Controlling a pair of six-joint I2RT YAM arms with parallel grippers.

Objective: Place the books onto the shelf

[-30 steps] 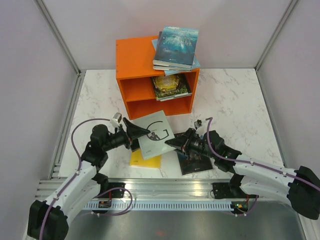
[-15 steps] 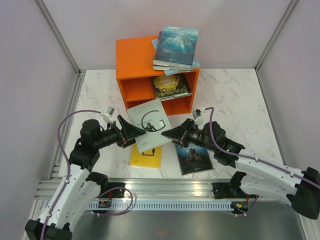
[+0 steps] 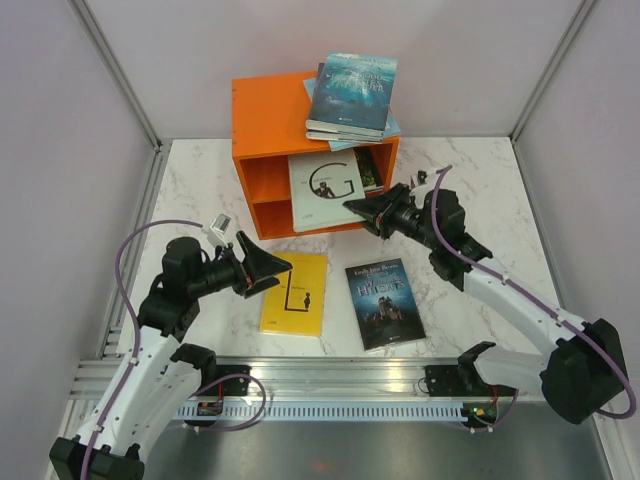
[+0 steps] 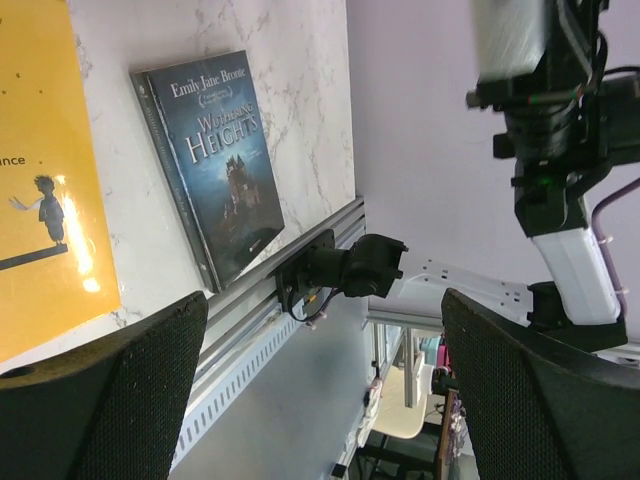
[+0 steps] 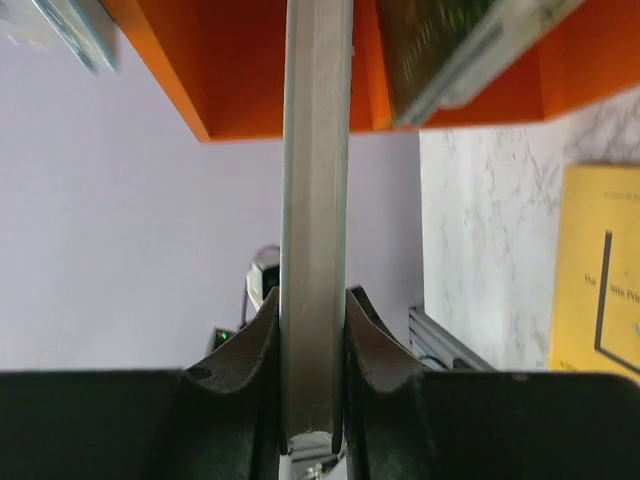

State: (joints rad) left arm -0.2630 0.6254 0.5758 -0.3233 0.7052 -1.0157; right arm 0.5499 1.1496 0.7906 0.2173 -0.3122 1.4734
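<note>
White book (image 3: 322, 190) is pinched in your right gripper (image 3: 352, 206), at the shelf (image 3: 265, 115) front. Your left gripper (image 3: 272, 272) is wide open and empty.

Legible text: three book covers, a fourth unreadable.
Dark book (image 4: 210, 165), beyond the gap of the wide-spread left gripper (image 4: 320, 300): "Emily Jane Brontë", "Wuthering Heights". Yellow book (image 4: 40, 190), beside that view's left-hand jaw: fragment "ance"; past the right gripper (image 5: 313, 300), to its right: "The". White book (image 3: 322, 188), clamped between the right jaws: large "G". Teal book (image 3: 352, 92), well beyond both: title too blurred to read.
</note>
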